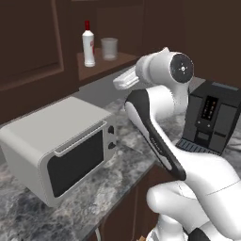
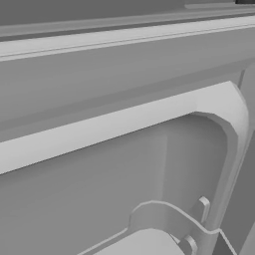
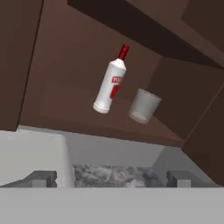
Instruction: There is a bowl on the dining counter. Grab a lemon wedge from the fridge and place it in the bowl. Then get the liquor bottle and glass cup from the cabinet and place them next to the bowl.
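Observation:
The liquor bottle (image 1: 88, 45), white with a red cap and red label, stands on the open cabinet's wooden shelf (image 1: 101, 66). Just to its right on the same shelf is the clear glass cup (image 1: 109, 48). Through the hand view the bottle (image 3: 109, 83) and the cup (image 3: 144, 106) appear tilted, ahead of and above the fingers. My gripper (image 3: 111, 179) is open, its fingertips (image 3: 41, 178) spread wide with nothing between them. It hangs over the counter, below and short of the shelf, apart from both things. From the left base, the hand (image 1: 125, 79) points toward the cabinet.
A grey microwave (image 1: 61, 146) sits on the marble counter (image 1: 122, 160) to the left of the arm. A black coffee machine (image 1: 212, 117) stands at the right. Dark cabinet doors (image 1: 28, 42) flank the shelf. A grey panel (image 2: 124, 99) looms close in the right base view.

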You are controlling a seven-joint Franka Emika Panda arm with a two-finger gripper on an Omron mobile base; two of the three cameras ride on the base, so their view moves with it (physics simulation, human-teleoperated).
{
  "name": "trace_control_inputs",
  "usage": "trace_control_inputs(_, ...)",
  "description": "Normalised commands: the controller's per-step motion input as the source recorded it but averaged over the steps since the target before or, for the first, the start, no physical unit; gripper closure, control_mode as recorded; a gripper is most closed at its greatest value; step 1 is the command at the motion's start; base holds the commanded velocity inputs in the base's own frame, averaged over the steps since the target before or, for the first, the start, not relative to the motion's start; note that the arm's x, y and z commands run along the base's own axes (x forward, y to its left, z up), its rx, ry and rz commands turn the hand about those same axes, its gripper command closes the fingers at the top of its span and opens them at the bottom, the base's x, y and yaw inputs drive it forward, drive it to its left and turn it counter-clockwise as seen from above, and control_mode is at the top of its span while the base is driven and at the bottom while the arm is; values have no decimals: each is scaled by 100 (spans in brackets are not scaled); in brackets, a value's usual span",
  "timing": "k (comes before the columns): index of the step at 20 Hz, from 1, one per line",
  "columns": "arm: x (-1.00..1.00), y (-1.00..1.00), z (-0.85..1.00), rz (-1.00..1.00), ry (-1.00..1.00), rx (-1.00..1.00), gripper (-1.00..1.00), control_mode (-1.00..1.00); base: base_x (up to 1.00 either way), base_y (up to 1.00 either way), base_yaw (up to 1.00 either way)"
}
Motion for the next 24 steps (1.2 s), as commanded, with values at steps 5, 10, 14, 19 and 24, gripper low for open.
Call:
trace_control_inputs(5, 7, 25, 12, -4, -21, 24, -100, -100, 0, 0, 0)
trace_control_inputs(10, 22, 5, 37, -1, -7, 28, -100, -100, 0, 0, 0)
trace_control_inputs(14, 31, 0, 38, 0, 0, 7, -100, -100, 0, 0, 0)
trace_control_inputs(19, 11, 0, 45, 0, 0, 0, -100, -100, 0, 0, 0)
trace_control_inputs(24, 0, 0, 34, 0, 0, 0, -100, -100, 0, 0, 0)
